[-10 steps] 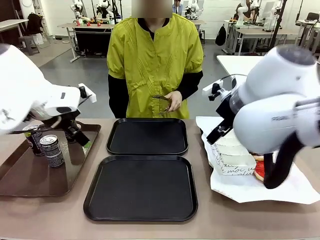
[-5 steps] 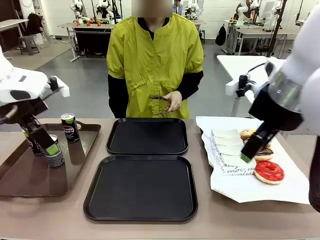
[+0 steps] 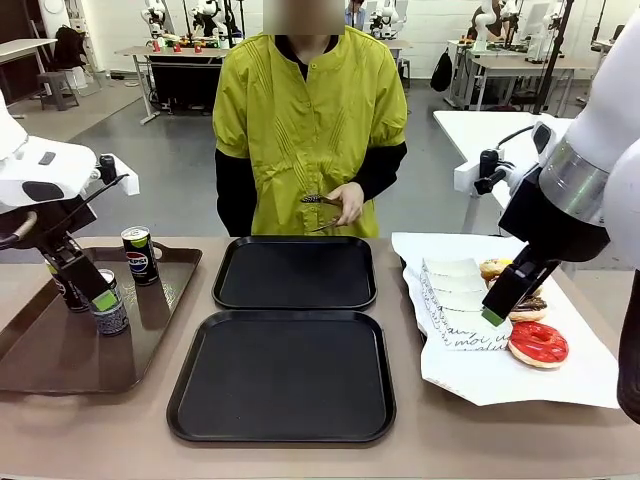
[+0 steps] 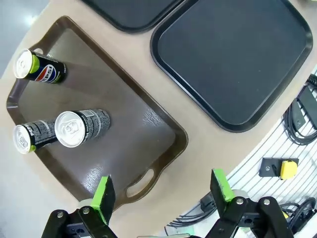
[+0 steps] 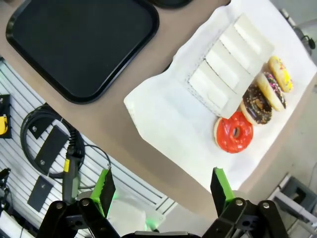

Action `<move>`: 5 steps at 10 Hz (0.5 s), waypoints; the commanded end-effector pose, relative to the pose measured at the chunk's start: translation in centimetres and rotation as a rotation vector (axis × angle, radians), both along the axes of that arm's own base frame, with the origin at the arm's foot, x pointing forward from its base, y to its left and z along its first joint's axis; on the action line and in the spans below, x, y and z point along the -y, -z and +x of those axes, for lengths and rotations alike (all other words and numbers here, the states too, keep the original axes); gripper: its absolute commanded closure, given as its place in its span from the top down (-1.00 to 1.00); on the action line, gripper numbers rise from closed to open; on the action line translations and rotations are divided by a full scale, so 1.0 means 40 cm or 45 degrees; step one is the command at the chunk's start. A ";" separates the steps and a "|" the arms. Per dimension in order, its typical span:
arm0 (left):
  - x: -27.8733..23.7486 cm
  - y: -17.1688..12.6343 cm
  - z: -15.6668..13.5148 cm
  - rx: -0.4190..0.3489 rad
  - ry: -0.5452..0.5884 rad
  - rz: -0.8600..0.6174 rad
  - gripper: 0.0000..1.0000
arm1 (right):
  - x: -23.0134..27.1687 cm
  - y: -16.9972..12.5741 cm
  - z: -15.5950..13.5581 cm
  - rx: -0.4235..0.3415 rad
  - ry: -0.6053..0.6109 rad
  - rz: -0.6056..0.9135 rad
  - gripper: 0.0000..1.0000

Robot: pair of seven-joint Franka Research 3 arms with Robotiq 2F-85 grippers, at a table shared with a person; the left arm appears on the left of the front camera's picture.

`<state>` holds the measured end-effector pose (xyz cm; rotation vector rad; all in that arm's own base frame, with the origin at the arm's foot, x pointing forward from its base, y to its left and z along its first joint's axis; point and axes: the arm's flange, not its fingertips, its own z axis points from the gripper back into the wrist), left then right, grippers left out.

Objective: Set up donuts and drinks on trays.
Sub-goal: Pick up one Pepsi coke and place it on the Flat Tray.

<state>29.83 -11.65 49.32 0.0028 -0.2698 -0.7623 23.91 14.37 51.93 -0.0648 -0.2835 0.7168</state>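
Over the brown tray (image 3: 40,370) at left, the open left hand (image 4: 162,191) could topple close-set cans (image 4: 79,128); right hand (image 5: 162,191) gapes empty.

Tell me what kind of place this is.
Probably a robotics lab staged as a café: a white robot arm at the table, plain workbenches standing behind, with donuts and cans as props.

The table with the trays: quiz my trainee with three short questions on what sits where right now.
1. True or false: the near black tray and the far black tray hold nothing.
2. How many drink cans stand on the brown tray?
3. The red donut lies on: A) white paper, B) far black tray, C) brown tray.
Key: 1 true; 2 three; 3 A.
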 end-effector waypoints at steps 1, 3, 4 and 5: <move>-0.055 -0.013 0.010 -0.116 -0.075 -0.398 1.00 | 0.068 -0.006 -0.004 -0.112 0.107 0.373 1.00; -0.186 -0.031 0.004 -0.293 -0.209 -1.075 1.00 | 0.246 0.011 -0.030 -0.251 0.319 0.960 1.00; -0.245 -0.034 -0.005 -0.332 -0.261 -1.277 1.00 | 0.322 0.024 -0.050 -0.267 0.374 1.144 1.00; -0.308 -0.027 -0.010 -0.339 -0.328 -1.398 1.00 | 0.390 0.043 -0.075 -0.270 0.444 1.270 1.00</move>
